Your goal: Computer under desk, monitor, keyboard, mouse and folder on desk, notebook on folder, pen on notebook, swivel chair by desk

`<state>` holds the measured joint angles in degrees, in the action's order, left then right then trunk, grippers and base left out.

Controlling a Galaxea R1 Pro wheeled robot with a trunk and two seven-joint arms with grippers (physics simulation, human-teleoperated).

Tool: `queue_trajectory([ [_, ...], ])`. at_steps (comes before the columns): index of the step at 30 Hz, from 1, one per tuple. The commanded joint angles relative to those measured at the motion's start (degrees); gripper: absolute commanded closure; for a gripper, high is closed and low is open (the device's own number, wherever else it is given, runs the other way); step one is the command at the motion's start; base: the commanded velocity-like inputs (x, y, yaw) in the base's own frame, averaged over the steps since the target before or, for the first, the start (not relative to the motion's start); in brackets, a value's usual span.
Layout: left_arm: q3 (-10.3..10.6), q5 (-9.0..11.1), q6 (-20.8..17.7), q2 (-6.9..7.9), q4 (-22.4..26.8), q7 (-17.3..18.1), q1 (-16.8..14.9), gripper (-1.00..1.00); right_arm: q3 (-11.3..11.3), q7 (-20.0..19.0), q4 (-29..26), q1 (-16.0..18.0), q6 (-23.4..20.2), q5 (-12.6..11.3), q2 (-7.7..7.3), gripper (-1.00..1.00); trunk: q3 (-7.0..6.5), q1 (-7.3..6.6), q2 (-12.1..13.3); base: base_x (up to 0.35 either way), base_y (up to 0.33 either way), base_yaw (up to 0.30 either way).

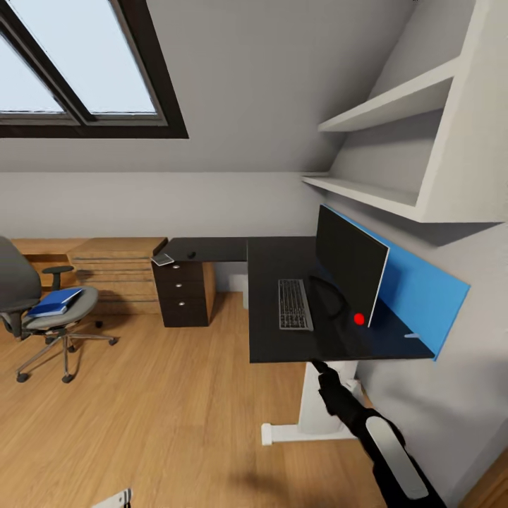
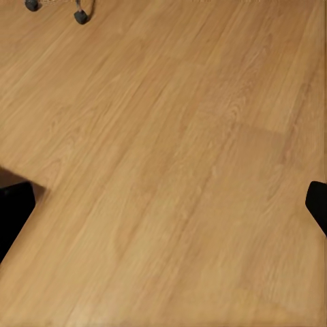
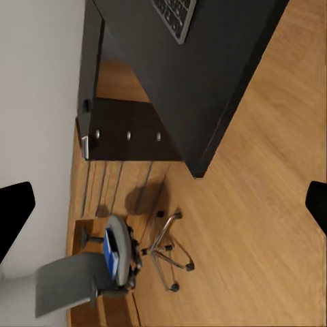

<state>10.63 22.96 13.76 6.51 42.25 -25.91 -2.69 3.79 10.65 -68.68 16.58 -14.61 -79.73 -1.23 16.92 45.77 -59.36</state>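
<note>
Head view: monitor (image 1: 351, 263) and keyboard (image 1: 294, 304) on desk (image 1: 282, 346)
Folder (image 1: 55, 302): on chair (image 1: 42, 310), well left of desk
Grippers: left (image 2: 163, 204) and right (image 3: 163, 204) spread, empty

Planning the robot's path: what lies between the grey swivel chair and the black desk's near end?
In the head view, bare oak plank floor separates the grey swivel chair from the glossy black desk; the black drawer cabinet stands farther back.

The black counter (image 1: 282, 339) carries the monitor (image 1: 351, 262) along its blue back panel, with the keyboard (image 1: 294, 304) just in front of it. On the far wing lie a mouse (image 1: 191, 255) and a grey notebook (image 1: 162, 259). The chair (image 1: 42, 310), standing on the oak floor (image 1: 176, 416) well apart from the counter, holds the folder (image 1: 55, 302) on its seat.
</note>
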Motion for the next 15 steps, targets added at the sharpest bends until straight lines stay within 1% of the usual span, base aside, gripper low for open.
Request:
queue_trajectory([
  [1,0.5,0.6,0.4,0.10,0.1,-0.4,0.0,-1.00,0.3,0.4,-0.1,0.0,0.8,1.3,0.70,-1.00,-0.11,-0.22,0.4,-0.015,0.000,0.000],
  [2,0.5,0.6,0.4,0.09,0.2,-0.5,0.0,-1.00,0.9,0.5,0.0,0.0,2.3,4.7,2.17,-1.00,-0.29,-0.44,0.8,-0.010,0.000,0.000],
  [3,0.5,0.6,0.4,0.09,0.3,-0.5,0.0,-1.00,1.2,0.5,0.1,0.0,2.9,6.6,2.87,-1.00,-0.47,-0.66,1.2,-0.008,0.000,0.000],
  [5,0.5,0.6,0.4,0.09,0.4,-0.5,0.0,-1.00,2.7,0.4,1.1,0.0,4.7,14.4,5.25,-1.00,-0.83,-1.10,2.0,-0.004,0.000,0.000],
  [7,0.5,0.6,0.3,0.09,0.3,-0.5,0.0,-1.00,3.5,0.4,2.2,0.0,5.7,18.3,5.94,-1.00,-1.19,-1.54,2.8,-0.002,0.000,0.000],
  [8,0.6,0.6,0.1,0.04,0.2,-0.4,0.0,-1.00,4.1,0.4,3.7,0.0,7.1,22.2,6.39,-1.00,-1.37,-1.76,3.2,-0.001,0.000,0.000],
  [10,0.6,0.6,0.0,-0.12,0.1,-0.4,0.0,-1.00,4.5,0.3,5.3,0.0,8.9,25.7,6.68,-1.00,-1.73,-2.20,4.0,-0.001,0.000,0.000],
  [11,0.6,0.7,-0.1,-0.37,0.0,-0.4,0.0,-1.00,4.9,0.2,6.9,0.0,11.0,28.7,6.87,-1.00,-1.91,-2.42,4.4,0.000,0.000,0.000],
  [13,0.6,0.7,-0.2,-0.60,-0.1,-0.4,0.0,-1.00,5.1,0.1,8.6,0.0,13.1,31.0,6.99,-1.00,-2.26,-2.86,5.2,0.000,0.000,0.000],
  [14,0.6,0.7,-0.3,-0.77,-0.3,-0.3,0.0,-1.00,5.2,0.1,10.4,-0.1,15.0,32.5,7.07,-1.00,-2.44,-3.08,5.6,0.000,0.000,0.000],
  [15,0.6,0.7,-0.4,-0.82,-0.5,-0.3,0.0,-1.00,5.2,0.0,11.5,-0.1,15.8,33.0,7.08,-1.00,-2.62,-3.30,6.0,0.000,0.000,0.000],
])
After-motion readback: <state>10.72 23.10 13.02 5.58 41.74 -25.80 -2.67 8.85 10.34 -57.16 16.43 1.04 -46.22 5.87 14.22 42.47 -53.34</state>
